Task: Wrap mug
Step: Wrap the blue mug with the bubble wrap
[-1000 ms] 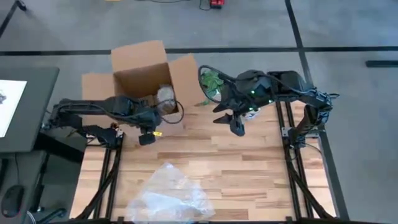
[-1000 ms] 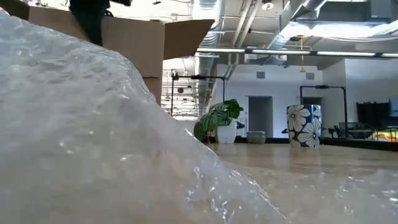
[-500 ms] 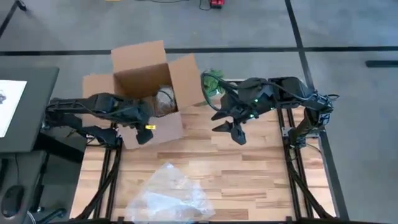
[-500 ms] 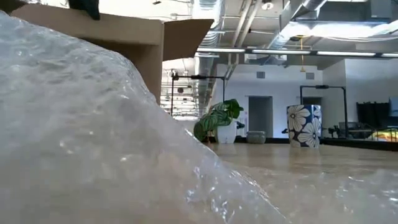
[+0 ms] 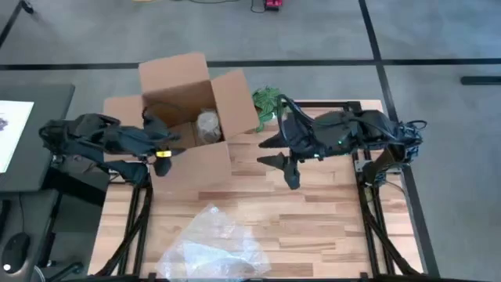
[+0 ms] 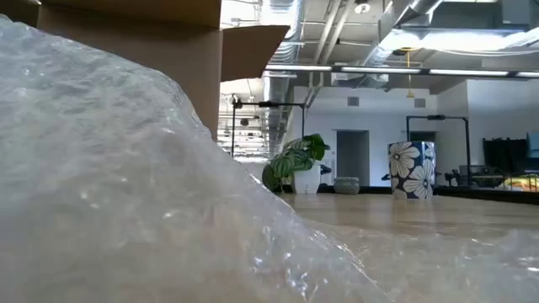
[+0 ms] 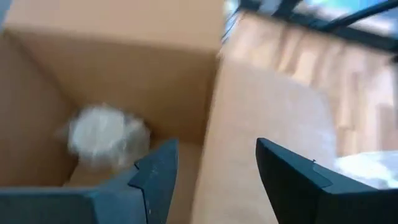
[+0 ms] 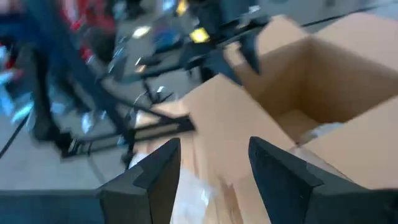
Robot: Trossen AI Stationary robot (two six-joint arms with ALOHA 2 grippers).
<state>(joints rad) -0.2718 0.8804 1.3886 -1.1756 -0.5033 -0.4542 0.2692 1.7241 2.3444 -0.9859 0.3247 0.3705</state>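
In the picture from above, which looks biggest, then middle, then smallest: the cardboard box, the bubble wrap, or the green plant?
1. Cardboard box, biggest.
2. Bubble wrap, middle.
3. Green plant, smallest, partly hidden.

I've moved the left tool (image 5: 163,153) up over the cardboard box's left edge, fingers spread and empty. The right tool (image 5: 288,168) has drifted lower over the desk and slightly left, fingers apart.
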